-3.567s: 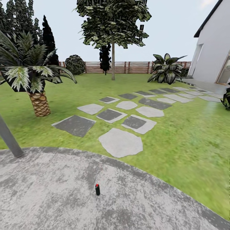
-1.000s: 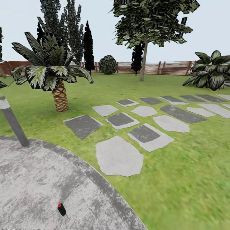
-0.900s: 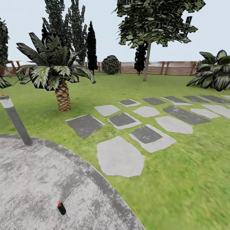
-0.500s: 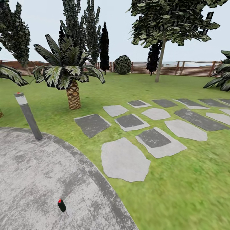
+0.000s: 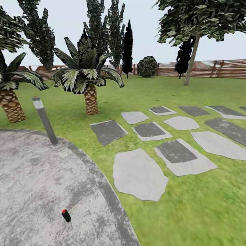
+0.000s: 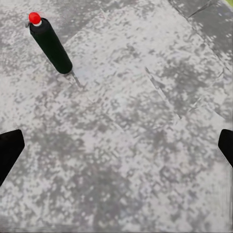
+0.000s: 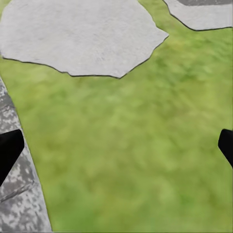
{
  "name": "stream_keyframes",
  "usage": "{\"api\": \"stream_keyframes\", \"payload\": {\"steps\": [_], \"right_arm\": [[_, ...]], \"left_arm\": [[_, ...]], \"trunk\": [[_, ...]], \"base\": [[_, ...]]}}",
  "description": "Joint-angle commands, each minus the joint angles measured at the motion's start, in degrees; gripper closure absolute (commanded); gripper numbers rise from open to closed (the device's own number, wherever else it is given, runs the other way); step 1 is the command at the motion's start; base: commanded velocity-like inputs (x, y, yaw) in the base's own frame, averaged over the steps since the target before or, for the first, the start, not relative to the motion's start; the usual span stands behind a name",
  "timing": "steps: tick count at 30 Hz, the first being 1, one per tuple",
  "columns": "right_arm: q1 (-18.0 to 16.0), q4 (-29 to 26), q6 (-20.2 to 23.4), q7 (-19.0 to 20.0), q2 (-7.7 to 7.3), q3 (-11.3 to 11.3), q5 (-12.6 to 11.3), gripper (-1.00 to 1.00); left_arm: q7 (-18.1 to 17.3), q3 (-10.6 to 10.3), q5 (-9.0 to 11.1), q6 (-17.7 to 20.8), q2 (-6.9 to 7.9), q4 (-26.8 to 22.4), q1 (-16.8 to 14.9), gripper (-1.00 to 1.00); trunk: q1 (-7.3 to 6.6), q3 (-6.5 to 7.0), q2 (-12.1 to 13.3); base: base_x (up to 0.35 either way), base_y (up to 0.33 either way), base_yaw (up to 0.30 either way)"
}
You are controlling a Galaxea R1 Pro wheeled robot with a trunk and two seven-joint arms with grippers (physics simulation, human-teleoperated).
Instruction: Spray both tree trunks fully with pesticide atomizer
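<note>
The pesticide atomizer (image 5: 66, 215), a small black cylinder with a red tip, stands upright on the grey paved floor at the lower left of the head view. The left wrist view shows the atomizer (image 6: 50, 44) ahead of my left gripper (image 6: 116, 145), which is open, its black fingertips (image 6: 9, 150) wide apart over bare paving. My right gripper (image 7: 116, 145) is also open, hovering over grass at the paving's edge. One tree with a pale trunk (image 5: 190, 63) stands far off on the lawn by the fence.
A grey bollard lamp (image 5: 44, 119) stands at the paving's rim. Two palms (image 5: 89, 92) (image 5: 10, 102) grow on the lawn beyond it. Stepping stones (image 5: 138, 174) run off to the right. A slat fence (image 5: 212, 70), dark slim trees and a round bush (image 5: 147, 66) close the back.
The camera has swung left, so the whole scene has slid right in the picture and a second palm has come in at the left. The atomizer stands as before.
</note>
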Motion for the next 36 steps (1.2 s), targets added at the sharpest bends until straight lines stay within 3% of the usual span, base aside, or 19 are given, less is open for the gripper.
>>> {"api": "stream_keyframes", "payload": {"steps": [1,7,11,15,25,36], "right_arm": [[0.0,0.0,0.0,0.0,0.01,0.04,0.05,-1.0],[0.01,0.0,0.0,0.0,0.01,0.04,0.05,-1.0],[0.01,0.05,0.0,0.14,-0.18,0.37,0.24,-1.0],[0.0,0.08,0.0,0.17,-0.7,0.4,0.31,-1.0],[0.0,0.0,0.0,0.02,-0.79,0.1,0.07,-1.0],[0.0,0.0,0.0,0.0,-0.78,0.04,0.05,-1.0]], "left_arm": [[0.0,0.04,0.02,0.0,0.01,0.0,0.01,-1.0],[0.0,0.14,0.1,0.0,0.06,0.0,0.01,-1.0],[-0.19,2.33,1.97,-0.13,0.05,0.0,0.01,-1.0],[-0.25,2.93,2.41,-0.17,0.01,0.0,0.01,-1.0],[-0.26,3.03,2.43,-0.18,0.0,0.0,0.01,-1.0],[-0.26,3.0,2.39,-0.17,-0.03,0.07,0.01,-1.0]], "trunk": [[-0.01,0.0,-0.02],[-0.01,0.0,-0.02],[-0.01,0.0,-0.02],[-0.01,0.0,-0.02],[-0.01,0.0,-0.02],[-0.01,0.0,-0.02]], "base": [[0.106,-0.272,0.279],[0.11,-0.272,0.273],[0.149,-0.272,0.093],[0.158,-0.272,0.012],[0.159,-0.272,0.001],[0.073,-0.066,0.246]]}}
